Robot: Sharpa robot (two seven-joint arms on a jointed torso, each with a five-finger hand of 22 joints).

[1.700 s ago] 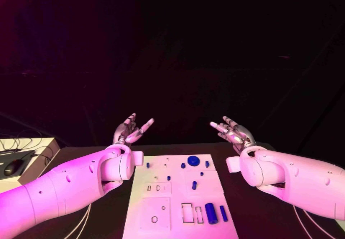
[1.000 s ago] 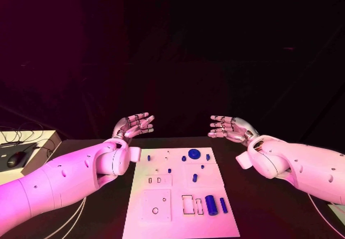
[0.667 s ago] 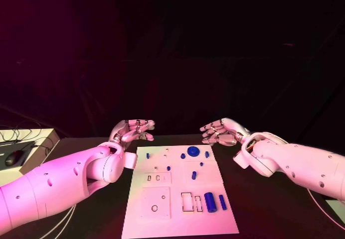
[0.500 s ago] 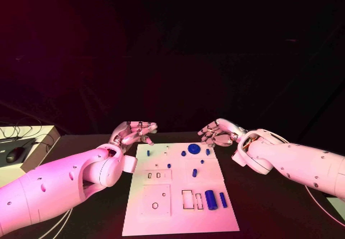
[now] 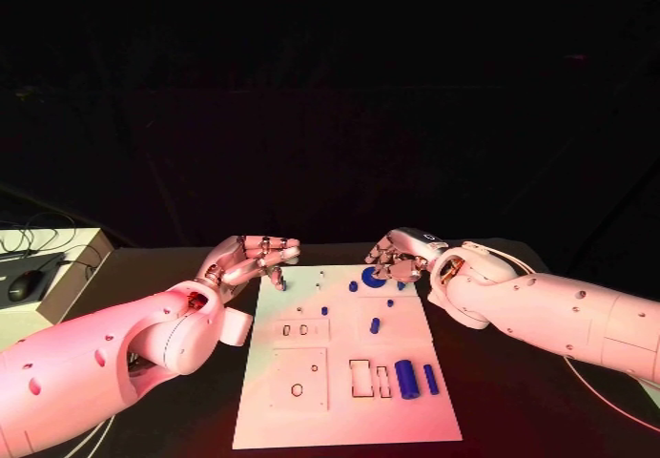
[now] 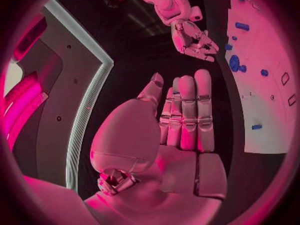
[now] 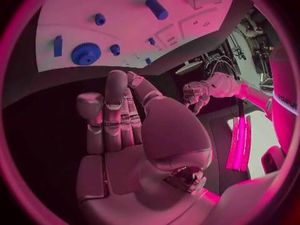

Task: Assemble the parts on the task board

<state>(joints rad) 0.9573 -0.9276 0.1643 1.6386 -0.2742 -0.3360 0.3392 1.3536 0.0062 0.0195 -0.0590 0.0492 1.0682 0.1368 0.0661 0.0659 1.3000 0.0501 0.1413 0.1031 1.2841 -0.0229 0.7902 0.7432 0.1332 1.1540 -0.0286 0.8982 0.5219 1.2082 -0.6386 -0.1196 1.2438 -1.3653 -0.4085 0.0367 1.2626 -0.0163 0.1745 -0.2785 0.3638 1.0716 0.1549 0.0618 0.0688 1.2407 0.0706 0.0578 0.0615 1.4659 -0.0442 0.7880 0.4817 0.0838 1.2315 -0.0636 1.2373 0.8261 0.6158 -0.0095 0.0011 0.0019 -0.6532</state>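
Note:
The white task board (image 5: 344, 358) lies in the middle of the black table. On it are a blue gear (image 5: 371, 277) near the far edge, a thick blue cylinder (image 5: 406, 374) with a slim blue piece (image 5: 429, 379) beside it near the front right, and small blue pegs such as one (image 5: 374, 325) mid-board. My left hand (image 5: 255, 258) hovers at the board's far left corner and holds nothing. My right hand (image 5: 399, 256) hovers just behind the gear, fingers bent down, also holding nothing. In the right wrist view, the fingers (image 7: 115, 115) reach toward the gear (image 7: 85, 53).
A pale box (image 5: 49, 277) with a mouse and cables sits at the table's left edge. Black table surface lies on both sides of the board.
Both hands have come out of a palms-up pose and moved inward to the board's far edge, with their fingers bending over. The camera view has shifted too.

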